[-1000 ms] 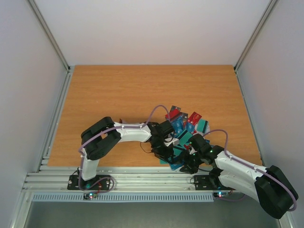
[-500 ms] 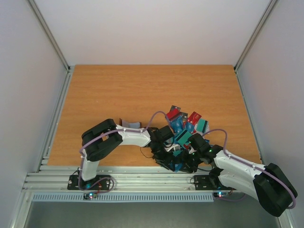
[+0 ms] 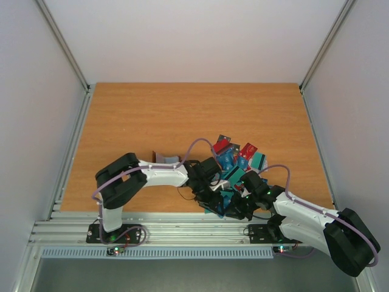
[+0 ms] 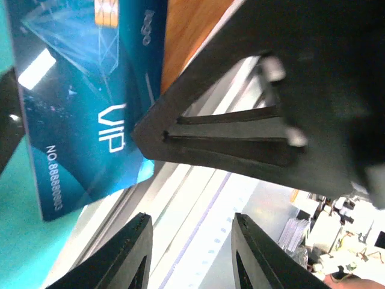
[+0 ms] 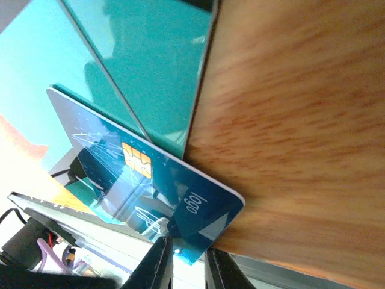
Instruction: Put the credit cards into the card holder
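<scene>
Several credit cards (image 3: pixel 237 159) in teal, blue and red lie heaped at the table's near right. A blue credit card (image 5: pixel 150 186) with a gold chip overhangs the table's front edge, and my right gripper (image 5: pixel 189 268) is shut on its lower edge. Teal cards (image 5: pixel 150 66) lie beside it. My left gripper (image 4: pixel 191 253) hangs open and empty over the front rail, just left of the right one (image 3: pixel 234 210). The blue card (image 4: pixel 78 102) and a right finger (image 4: pixel 228 138) fill its view. The card holder (image 3: pixel 164 158) stands behind my left arm, partly hidden.
The aluminium rail (image 3: pixel 182 228) runs along the table's near edge, directly under both grippers. Grey walls (image 3: pixel 36 121) close in the left, right and back sides. The wooden table (image 3: pixel 182 115) stretches away behind the card pile.
My right gripper's jaws have closed onto the blue card's edge. My left arm has swung its elbow leftward and its gripper nearer the front edge, uncovering the card holder.
</scene>
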`<state>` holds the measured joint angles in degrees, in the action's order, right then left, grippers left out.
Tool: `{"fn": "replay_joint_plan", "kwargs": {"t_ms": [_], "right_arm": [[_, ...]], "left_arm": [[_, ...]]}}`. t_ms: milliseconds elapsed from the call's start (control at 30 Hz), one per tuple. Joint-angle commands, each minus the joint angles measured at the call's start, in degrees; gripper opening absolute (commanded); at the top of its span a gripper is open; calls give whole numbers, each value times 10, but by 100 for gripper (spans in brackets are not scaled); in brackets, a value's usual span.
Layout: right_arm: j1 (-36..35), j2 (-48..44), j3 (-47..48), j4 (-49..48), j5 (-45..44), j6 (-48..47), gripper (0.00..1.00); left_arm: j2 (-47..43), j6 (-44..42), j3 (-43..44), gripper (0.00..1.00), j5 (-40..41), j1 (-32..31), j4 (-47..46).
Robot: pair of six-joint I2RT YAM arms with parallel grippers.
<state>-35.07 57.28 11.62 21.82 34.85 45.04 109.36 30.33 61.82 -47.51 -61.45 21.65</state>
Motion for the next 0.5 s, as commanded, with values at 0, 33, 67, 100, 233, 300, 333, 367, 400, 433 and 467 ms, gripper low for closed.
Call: {"fn": "replay_joint_plan", "kwargs": {"t_ms": [0,33,67,100,233,300,333,367,400,433,467], "right_arm": [[8,58,-58,-207,-43,27,15],[8,59,-58,-205,-43,26,16],[9,60,-59,-206,-42,25,16],[8,62,-60,-207,-41,24,17],[9,69,-64,-214,-38,22,26],[9,71,-68,-216,-38,24,30],[9,72,-69,-216,-38,24,31],[9,72,-71,-216,-37,25,32],[8,72,-72,-216,-37,25,33],[9,73,-74,-216,-38,26,34],[8,73,-75,-216,-38,26,34]], "left_arm": [[-70,4,5,39,67,23,30],[-76,2,8,39,87,27,40],[-78,-7,11,39,102,30,47],[-75,-15,17,39,117,31,54],[-25,-55,46,39,141,30,75],[1,-64,54,39,137,30,68],[11,-65,56,39,133,29,63],[19,-65,59,39,129,28,61],[26,-66,60,39,128,26,62],[34,-68,61,39,128,24,63],[41,-70,63,39,126,23,65]]}}
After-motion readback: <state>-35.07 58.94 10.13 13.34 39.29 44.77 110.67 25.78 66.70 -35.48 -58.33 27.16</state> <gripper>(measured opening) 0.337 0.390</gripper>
